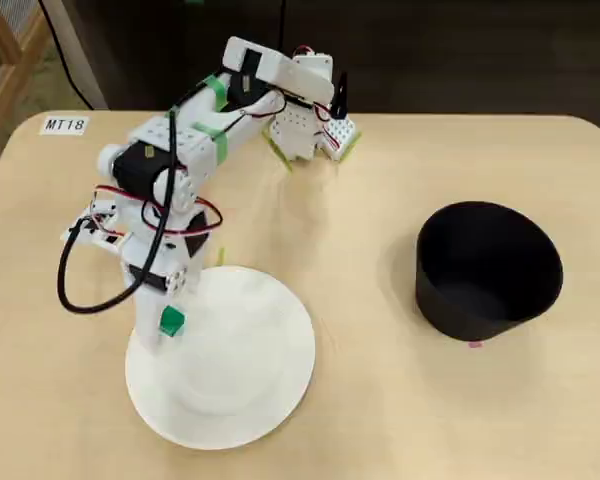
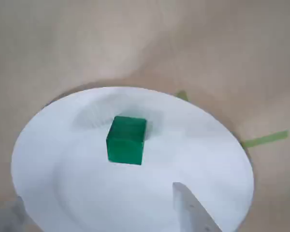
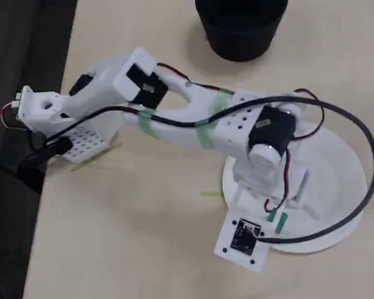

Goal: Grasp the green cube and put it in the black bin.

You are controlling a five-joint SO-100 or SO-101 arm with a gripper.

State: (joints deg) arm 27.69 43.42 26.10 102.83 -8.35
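The green cube [image 2: 126, 140] sits on a white plate [image 2: 58, 159], left of the plate's middle in the wrist view. In a fixed view the cube [image 1: 171, 321] lies near the plate's [image 1: 250, 370] left edge, right under the arm's wrist. My gripper [image 2: 96, 200] hangs just above the plate, short of the cube, and is open. One white fingertip [image 2: 188, 205] shows at the bottom right, and a grey blur at the bottom left may be the other. The black bin [image 1: 488, 268] stands empty, far to the right, and also shows in another fixed view [image 3: 240, 25].
The arm's base [image 1: 305, 125] stands at the table's back edge, with the arm folded forward over the plate. Thin green tape strips [image 2: 266, 139] lie on the table beside the plate. A label reading MT18 [image 1: 63, 125] is at the back left corner.
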